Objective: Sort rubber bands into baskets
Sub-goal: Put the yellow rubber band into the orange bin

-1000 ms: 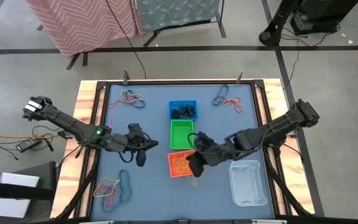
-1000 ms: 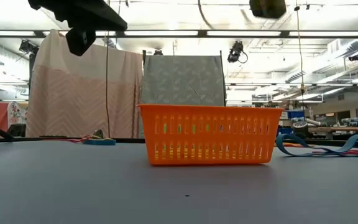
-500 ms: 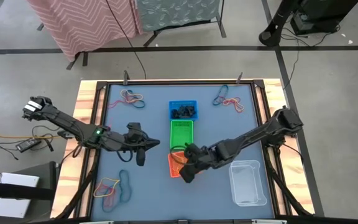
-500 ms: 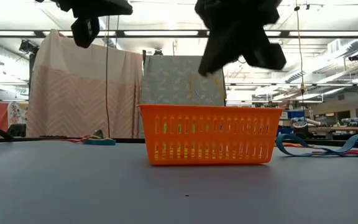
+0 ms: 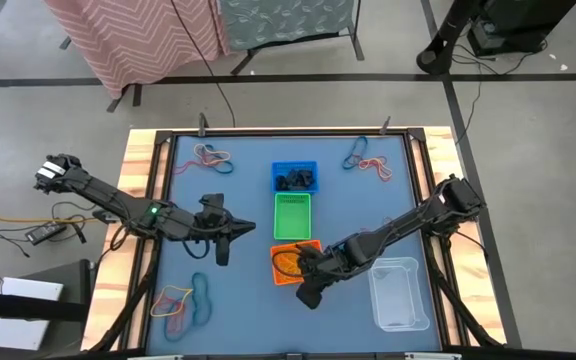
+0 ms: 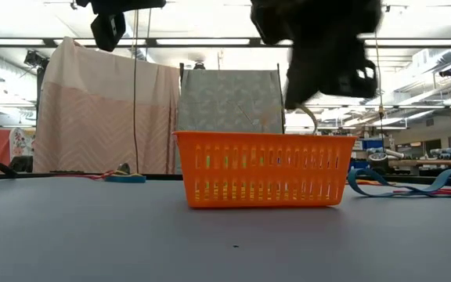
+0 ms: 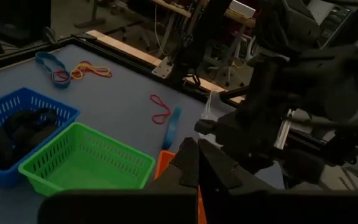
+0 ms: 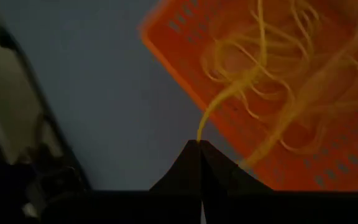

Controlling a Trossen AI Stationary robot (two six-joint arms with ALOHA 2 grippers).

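Note:
The orange basket [image 5: 290, 262] holds several yellow-orange rubber bands [image 8: 303, 68]. It stands near the green basket [image 5: 291, 215] and the blue basket [image 5: 294, 178], which holds black bands. My right gripper [image 5: 308, 292] is just past the orange basket's near edge, above the table. It is shut on one yellow-orange band [image 8: 225, 99] and also shows above the basket in the low view [image 6: 319, 59]. My left gripper [image 5: 220, 246] hangs shut and empty, left of the baskets. My right gripper pinches one end of a yellow-orange rubber band [image 8: 199, 135] between its two shut fingertips. The band runs in a drawn-out line from the tips over the basket's rim into the orange basket. Its other end lies among the bands there [image 8: 257, 68].
The clear tub [image 5: 400, 293] stands right of my right gripper. Loose bands lie at the far left [image 5: 213, 157], the far right [image 5: 366, 158] and the near left [image 5: 183, 303]. A wooden frame [image 5: 143, 190] edges the table.
My right gripper has gone from over the orange basket toward the table's near edge, staying shut. A yellow-orange band now trails from its tips back into the basket.

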